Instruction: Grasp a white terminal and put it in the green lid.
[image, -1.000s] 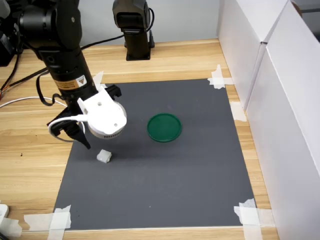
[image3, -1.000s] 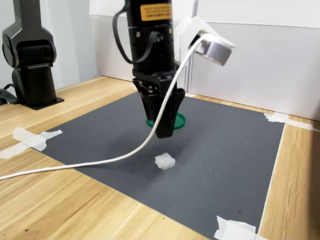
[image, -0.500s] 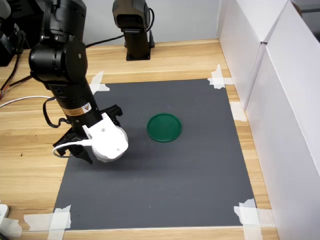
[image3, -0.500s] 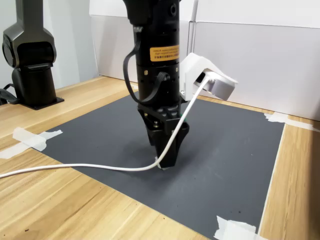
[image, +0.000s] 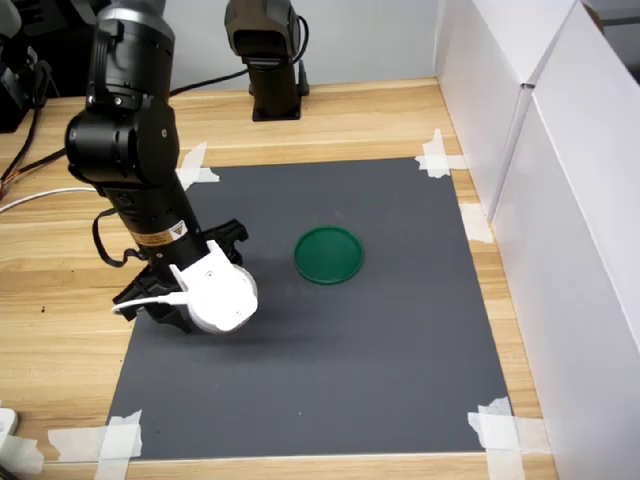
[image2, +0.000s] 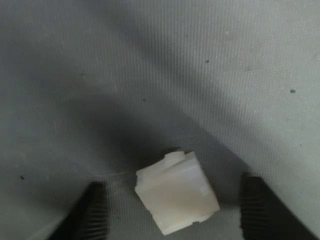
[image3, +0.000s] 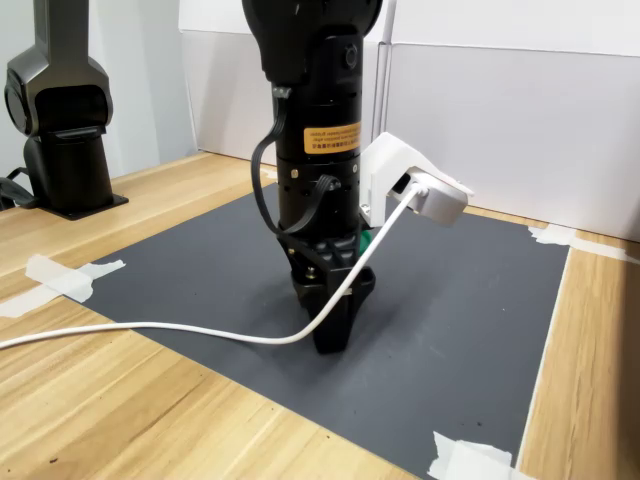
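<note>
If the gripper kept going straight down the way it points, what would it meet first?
Probably the mat: the open gripper already straddles the white terminal, fingers either side, apparently near the surface.

wooden table (image: 350, 125) | dark mat (image: 380, 330) taped on | green lid (image: 329, 255), white terminal (image2: 177, 200) on mat

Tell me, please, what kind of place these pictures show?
Probably a robot test bench in a lab or workshop: a dark mat taped at its corners to a wooden table, plain white panels beside it, and a second black arm base behind.
</note>
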